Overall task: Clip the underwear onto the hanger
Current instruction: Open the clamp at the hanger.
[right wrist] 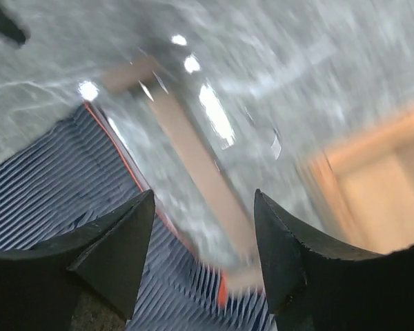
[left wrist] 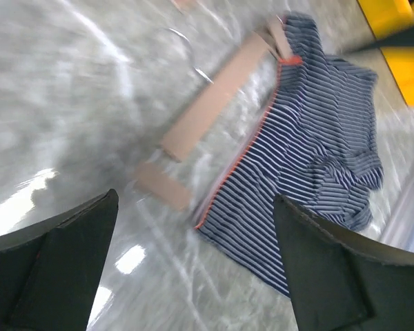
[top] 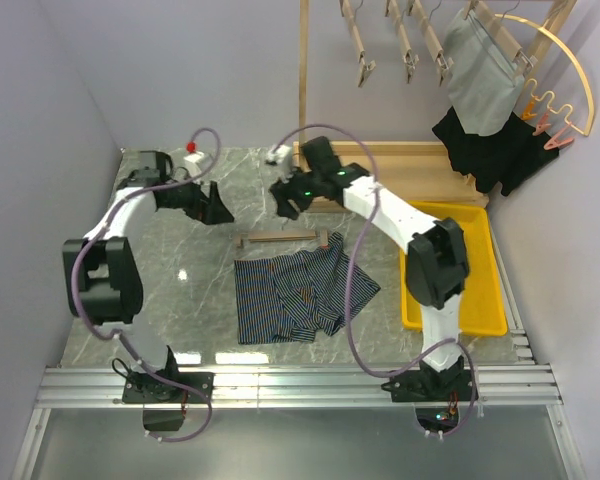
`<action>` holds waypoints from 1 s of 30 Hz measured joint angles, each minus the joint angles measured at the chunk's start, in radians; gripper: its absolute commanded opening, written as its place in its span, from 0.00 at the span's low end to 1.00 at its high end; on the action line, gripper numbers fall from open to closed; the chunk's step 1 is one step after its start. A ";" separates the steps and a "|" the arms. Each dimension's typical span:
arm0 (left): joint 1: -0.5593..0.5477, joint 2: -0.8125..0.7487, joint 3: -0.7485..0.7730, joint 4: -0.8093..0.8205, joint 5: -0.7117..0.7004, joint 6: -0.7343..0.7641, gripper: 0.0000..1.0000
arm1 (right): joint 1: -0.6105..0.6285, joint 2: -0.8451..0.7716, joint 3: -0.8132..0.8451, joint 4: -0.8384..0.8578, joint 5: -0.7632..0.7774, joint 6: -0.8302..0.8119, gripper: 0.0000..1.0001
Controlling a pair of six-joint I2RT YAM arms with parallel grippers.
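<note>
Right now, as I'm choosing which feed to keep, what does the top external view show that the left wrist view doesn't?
Only the top external view: the back rack's grey garment and black garment. Only the left wrist view: up close, the orange waistband edge of the striped underwear, running beside the wooden hanger. Both: that underwear lying on the table, the hanger by its waistband, the yellow tray, and both open claws.
</note>
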 measured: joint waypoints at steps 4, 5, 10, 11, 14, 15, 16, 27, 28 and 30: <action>0.088 -0.097 0.005 0.008 -0.010 -0.044 0.99 | 0.095 0.087 0.086 -0.003 0.040 -0.088 0.66; 0.111 -0.112 0.014 0.008 -0.011 -0.061 0.99 | 0.112 0.112 0.096 -0.005 0.050 -0.108 0.66; 0.225 -0.157 0.047 0.068 -0.021 -0.160 0.99 | 0.158 0.223 0.110 -0.011 0.093 -0.187 0.65; 0.249 -0.174 0.033 0.107 -0.025 -0.199 0.99 | 0.161 0.240 0.112 -0.013 0.098 -0.200 0.65; 0.305 -0.238 -0.016 0.210 -0.054 -0.285 0.99 | 0.170 0.282 0.117 -0.024 0.109 -0.233 0.65; 0.317 -0.258 -0.026 0.230 -0.071 -0.303 0.99 | 0.172 0.292 0.120 -0.026 0.112 -0.241 0.65; 0.324 -0.278 -0.034 0.253 -0.090 -0.318 0.99 | 0.174 0.301 0.127 -0.028 0.114 -0.249 0.65; 0.326 -0.299 0.089 0.126 -0.105 -0.188 0.99 | 0.176 0.388 0.254 -0.034 0.122 -0.279 0.56; 0.327 -0.293 0.093 0.110 -0.098 -0.171 0.99 | 0.176 0.399 0.269 -0.041 0.118 -0.279 0.56; 0.328 -0.288 0.093 0.076 -0.090 -0.165 0.99 | 0.176 0.422 0.291 -0.058 0.109 -0.285 0.56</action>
